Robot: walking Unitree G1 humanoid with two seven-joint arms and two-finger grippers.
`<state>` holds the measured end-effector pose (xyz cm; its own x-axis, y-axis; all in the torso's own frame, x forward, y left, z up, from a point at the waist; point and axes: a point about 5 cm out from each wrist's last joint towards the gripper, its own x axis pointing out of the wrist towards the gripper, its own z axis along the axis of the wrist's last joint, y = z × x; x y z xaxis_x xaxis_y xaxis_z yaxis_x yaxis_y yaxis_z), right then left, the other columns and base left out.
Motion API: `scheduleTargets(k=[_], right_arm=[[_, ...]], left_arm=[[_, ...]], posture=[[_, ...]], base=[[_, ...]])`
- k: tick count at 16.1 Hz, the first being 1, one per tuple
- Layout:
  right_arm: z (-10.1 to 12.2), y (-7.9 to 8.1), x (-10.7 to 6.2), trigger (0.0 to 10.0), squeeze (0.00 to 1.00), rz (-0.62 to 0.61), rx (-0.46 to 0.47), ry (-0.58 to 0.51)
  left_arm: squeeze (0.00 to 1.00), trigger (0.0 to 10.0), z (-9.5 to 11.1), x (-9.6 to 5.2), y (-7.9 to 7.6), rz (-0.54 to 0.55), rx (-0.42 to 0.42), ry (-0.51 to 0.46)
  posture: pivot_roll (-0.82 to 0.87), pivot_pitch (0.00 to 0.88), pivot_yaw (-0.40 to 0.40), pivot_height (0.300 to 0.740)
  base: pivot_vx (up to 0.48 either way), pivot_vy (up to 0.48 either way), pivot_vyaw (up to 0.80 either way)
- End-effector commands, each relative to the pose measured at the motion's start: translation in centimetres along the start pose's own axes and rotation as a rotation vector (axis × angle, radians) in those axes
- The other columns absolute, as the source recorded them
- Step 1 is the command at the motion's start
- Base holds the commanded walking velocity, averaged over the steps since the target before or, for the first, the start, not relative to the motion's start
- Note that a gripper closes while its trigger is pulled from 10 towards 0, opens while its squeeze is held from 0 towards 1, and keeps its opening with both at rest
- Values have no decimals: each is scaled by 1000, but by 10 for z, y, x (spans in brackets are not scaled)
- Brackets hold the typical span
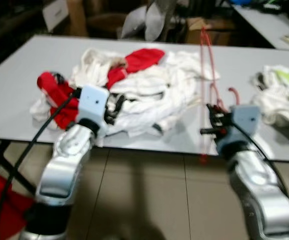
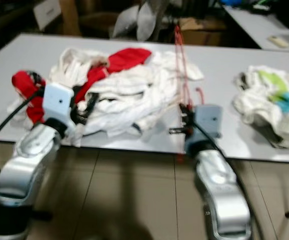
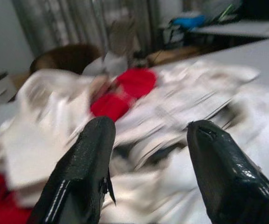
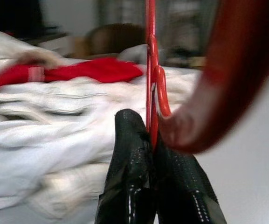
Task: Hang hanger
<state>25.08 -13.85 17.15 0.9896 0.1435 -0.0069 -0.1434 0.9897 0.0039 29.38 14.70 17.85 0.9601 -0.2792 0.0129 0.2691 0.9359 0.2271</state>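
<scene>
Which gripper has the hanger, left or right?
The right gripper, shut on the red hanger; the left gripper is open, facing the clothes pile.

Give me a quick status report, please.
Right gripper shut on red hanger, held upright at table edge. Left gripper open, facing clothes pile. Nothing hung yet.

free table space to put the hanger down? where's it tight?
Bare table lies between the big clothes pile and the smaller pile, by the right hand gripping the red hanger. The far-left corner behind the pile is bare too. It is crowded at the left hand, open against the clothes.
</scene>
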Motion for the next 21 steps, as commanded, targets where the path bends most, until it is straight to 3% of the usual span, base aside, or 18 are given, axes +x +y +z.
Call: scheduleTargets(k=[1, 21], right_arm=[[2, -6, -2, 10000, 0, -19, -11, -11], [3, -7, 0, 10000, 0, -52, 42, -28]], left_arm=[[0, 10000, 5, 1, -5, -16, 7, -14], [0, 10000, 9, 5, -6, -35, 22, -31]], posture=[[32, 59, -17, 740], [27, 38, -14, 740]], base=[[304, 0, 0], [304, 0, 0]])
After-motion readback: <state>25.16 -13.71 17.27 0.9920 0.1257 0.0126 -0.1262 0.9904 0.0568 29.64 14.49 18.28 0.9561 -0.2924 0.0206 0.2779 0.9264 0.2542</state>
